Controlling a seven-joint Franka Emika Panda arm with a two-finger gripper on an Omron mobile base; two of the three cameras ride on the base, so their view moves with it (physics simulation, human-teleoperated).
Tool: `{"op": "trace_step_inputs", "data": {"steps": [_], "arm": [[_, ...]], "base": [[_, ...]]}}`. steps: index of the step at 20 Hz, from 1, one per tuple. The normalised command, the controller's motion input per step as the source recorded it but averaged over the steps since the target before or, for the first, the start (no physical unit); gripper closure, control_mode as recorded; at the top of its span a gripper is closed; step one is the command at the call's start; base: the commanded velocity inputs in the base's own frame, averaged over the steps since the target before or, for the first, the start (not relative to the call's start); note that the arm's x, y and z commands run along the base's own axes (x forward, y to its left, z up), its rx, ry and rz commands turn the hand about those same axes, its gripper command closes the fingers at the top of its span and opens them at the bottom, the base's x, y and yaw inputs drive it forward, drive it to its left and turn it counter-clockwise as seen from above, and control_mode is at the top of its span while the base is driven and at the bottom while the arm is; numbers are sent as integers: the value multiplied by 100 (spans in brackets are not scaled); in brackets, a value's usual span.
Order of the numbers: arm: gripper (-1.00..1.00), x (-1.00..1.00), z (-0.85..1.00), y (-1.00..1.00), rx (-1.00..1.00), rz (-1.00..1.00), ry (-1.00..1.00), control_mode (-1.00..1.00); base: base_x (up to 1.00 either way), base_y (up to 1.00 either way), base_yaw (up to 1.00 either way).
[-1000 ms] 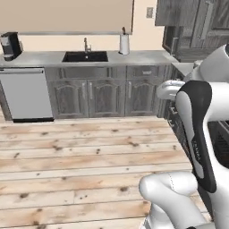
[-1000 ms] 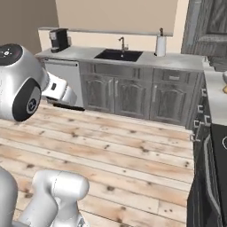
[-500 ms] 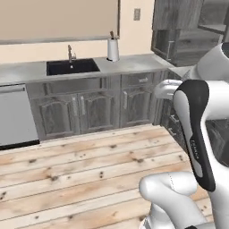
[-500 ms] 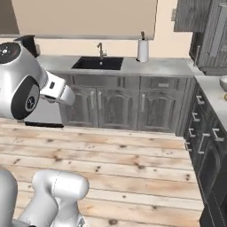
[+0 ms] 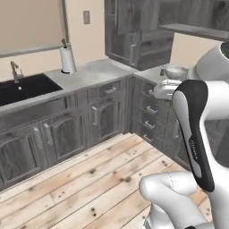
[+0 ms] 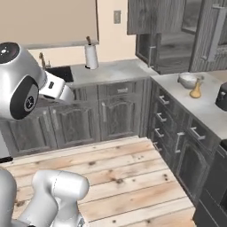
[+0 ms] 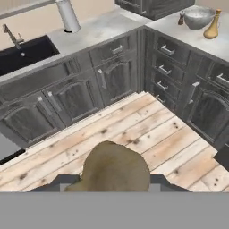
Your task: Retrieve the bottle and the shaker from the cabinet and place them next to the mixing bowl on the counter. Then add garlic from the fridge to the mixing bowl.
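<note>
Now the pincer (image 7: 112, 188) is clamped on the garlic (image 7: 112, 172), held above the plank floor (image 7: 134, 129). Over the last second the base has swung from facing the sink (image 7: 24, 56) run toward the corner, bringing the mixing bowl (image 7: 197, 18) into view at the tabletop's (image 7: 103, 27) far right end, with the bottle (image 7: 212, 26) and shaker (image 7: 181, 19) beside it. By my judgement, only 1 step remains: dropping the garlic in.

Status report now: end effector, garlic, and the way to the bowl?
End effector shut on garlic. Bowl on counter, bottle and shaker beside it. Open floor between, nothing blocking.
</note>
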Motion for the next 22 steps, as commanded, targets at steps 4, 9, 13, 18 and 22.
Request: {"op": "trace_step_inputs", "data": {"steps": [4,9,13,18,22], "arm": [[100,0,0,0,0,0,0,100],[100,0,0,0,0,0,0,100],[100,0,0,0,0,0,0,100],[100,0,0,0,0,0,0,100],[100,0,0,0,0,0,0,100]], "base": [[100,71,-56],[96,53,-66],[85,55,-73],[96,60,-67],[100,74,-42]]}}
